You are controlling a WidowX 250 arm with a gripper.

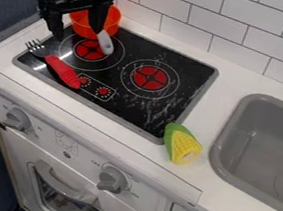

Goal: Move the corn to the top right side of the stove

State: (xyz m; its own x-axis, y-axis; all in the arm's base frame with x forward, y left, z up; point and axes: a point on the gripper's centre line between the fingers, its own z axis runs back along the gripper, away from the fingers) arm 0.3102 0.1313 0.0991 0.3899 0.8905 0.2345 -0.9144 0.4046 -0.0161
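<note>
Yellow corn (183,145) ungrasped at stove (130,108) corner; pincer (78,33) spread open, upper left; step: likely approach; next: cross rightward, lower, grip.

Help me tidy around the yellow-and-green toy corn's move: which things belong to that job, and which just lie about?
Job:
- corn
- flat black stovetop with red burners
- black two-finger gripper

Lying about:
- red-handled metal fork
- round orange pot

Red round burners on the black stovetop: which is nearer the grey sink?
The right-hand burner; the left burner sits beside the round orange bowl.
</note>
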